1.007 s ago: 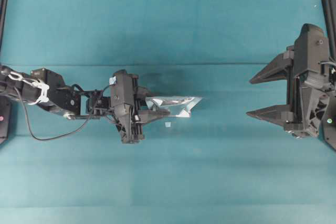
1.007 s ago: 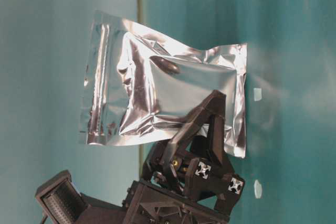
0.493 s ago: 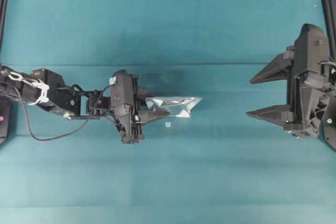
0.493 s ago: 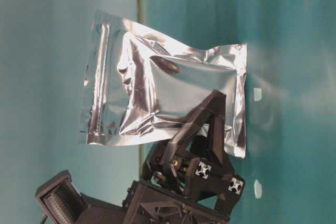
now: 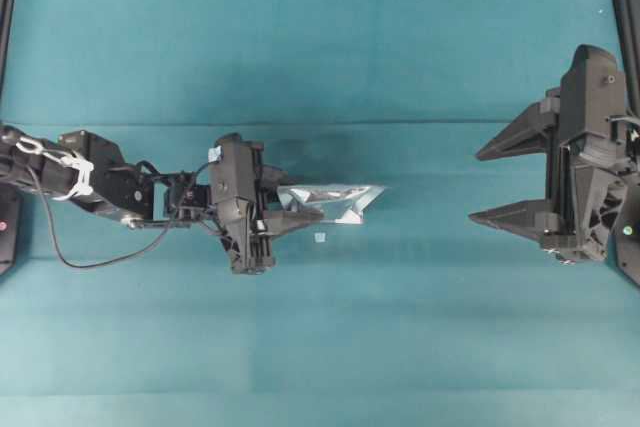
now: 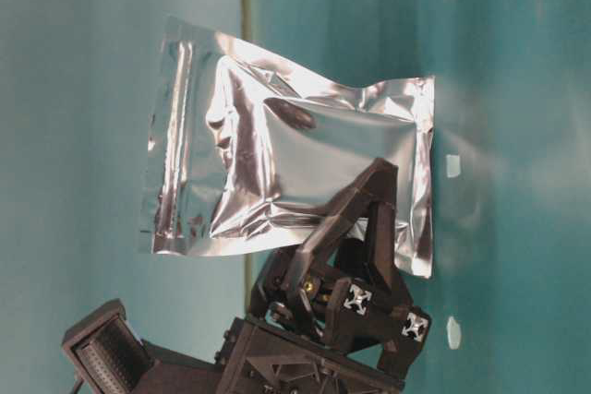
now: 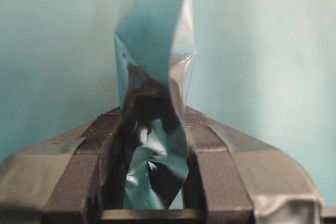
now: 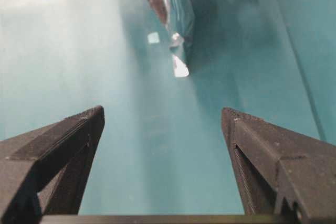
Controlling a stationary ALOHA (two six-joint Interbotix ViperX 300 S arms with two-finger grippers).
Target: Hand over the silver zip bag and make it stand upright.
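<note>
The silver zip bag (image 5: pixel 335 202) is a crinkled foil pouch held edge-up above the table, left of centre. My left gripper (image 5: pixel 300 205) is shut on its lower part. From the table-level view the bag (image 6: pixel 277 182) shows its broad face, zip strip at the left edge, fingers (image 6: pixel 355 219) clamped over its lower right. In the left wrist view the foil (image 7: pixel 155 145) is pinched between both pads (image 7: pixel 100 140). My right gripper (image 5: pixel 478 185) stands wide open at the far right, facing the bag, well apart from it. The right wrist view shows the bag (image 8: pixel 178 19) ahead, nothing between the fingers.
A tiny white speck (image 5: pixel 319 238) lies on the teal tabletop (image 5: pixel 400 327) just below the bag. Dark frame posts (image 5: pixel 625 7) stand at the table's left and right edges.
</note>
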